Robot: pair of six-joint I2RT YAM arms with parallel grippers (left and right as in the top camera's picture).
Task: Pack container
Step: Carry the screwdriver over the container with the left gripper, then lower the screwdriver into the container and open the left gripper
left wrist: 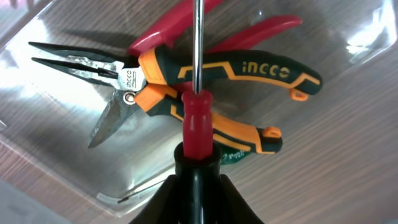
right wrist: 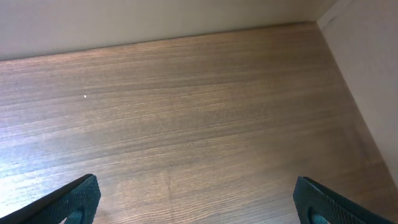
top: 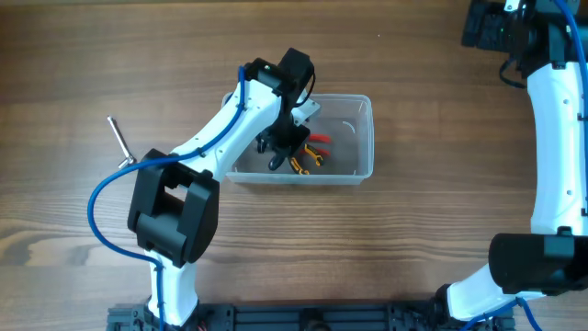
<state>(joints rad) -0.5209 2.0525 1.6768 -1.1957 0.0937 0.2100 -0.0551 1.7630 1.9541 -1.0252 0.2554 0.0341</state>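
Clear plastic rectangular container (top: 358,138) lies beneath my left gripper (left wrist: 198,158), which clasps a red-handled screwdriver (left wrist: 198,115) above orange-and-green pliers (left wrist: 249,71) already inside. Left of the container, a grey metal tool (top: 119,138) waits; right gripper (right wrist: 196,193) gapes.

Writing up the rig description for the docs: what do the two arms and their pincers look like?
Same build: left arm and right arm have white tubular links, boxy black joint housings and a blue cable along each. The left pincer and right pincer are dark. No markings readable.
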